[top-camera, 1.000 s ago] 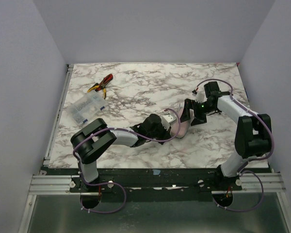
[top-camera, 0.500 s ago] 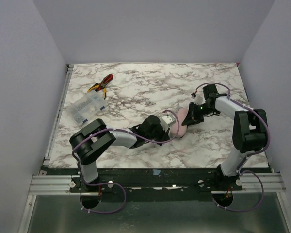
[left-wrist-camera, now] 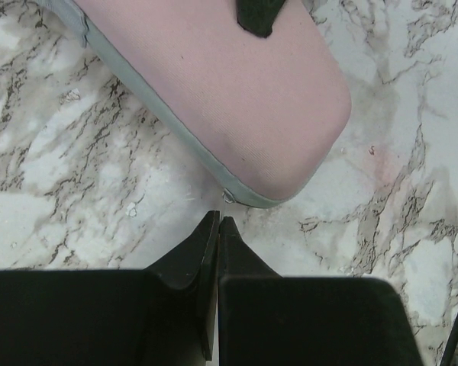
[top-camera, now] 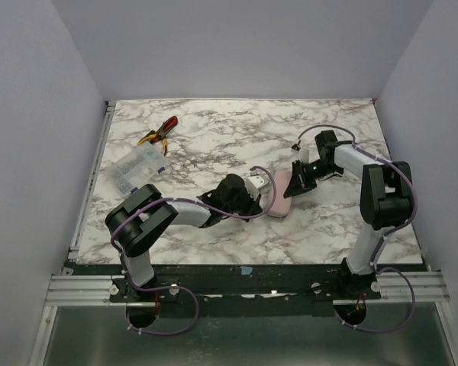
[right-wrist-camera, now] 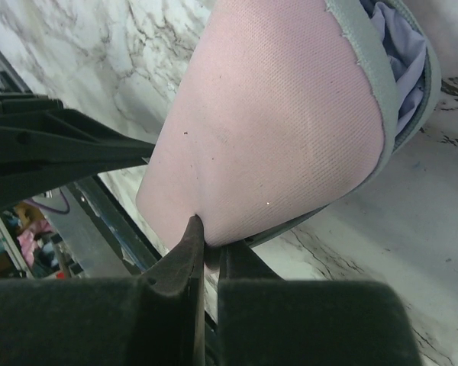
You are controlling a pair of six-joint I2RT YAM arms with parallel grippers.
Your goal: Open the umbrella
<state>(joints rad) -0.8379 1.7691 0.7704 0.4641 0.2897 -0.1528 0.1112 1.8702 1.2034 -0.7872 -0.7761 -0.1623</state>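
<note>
Umbrella, apparently cased, lies on marble-patterned table.

The left pincer has its black tips pressed together with nothing between them, just short of the rounded end of a grey-edged pink fabric case. The case lies slantwise on the marbled worktop. A black shape overlaps its upper edge.
</note>
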